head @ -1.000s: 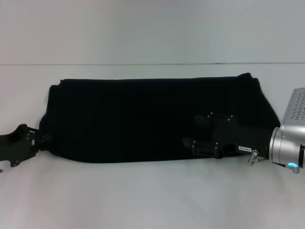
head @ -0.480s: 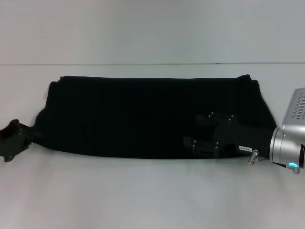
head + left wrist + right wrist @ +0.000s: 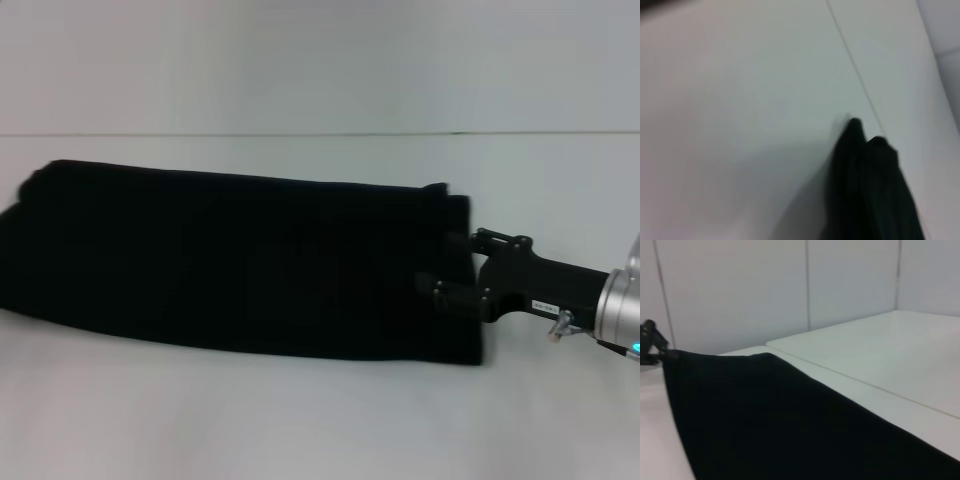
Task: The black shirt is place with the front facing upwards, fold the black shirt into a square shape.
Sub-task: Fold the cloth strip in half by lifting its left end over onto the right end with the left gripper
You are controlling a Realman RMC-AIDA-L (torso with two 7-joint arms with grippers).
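We see the black shirt (image 3: 240,265) lying as a long folded band across the white tabletop (image 3: 320,420), reaching past the left border of the head view. Its right end is near the right end effector (image 3: 445,285), which touches the cloth edge there; its fingers are apart, not clamped on the shirt. The left end effector (image 3: 651,342) shows only in the right wrist view, at the far corner of the shirt (image 3: 765,415); it is clamped on the cloth there.
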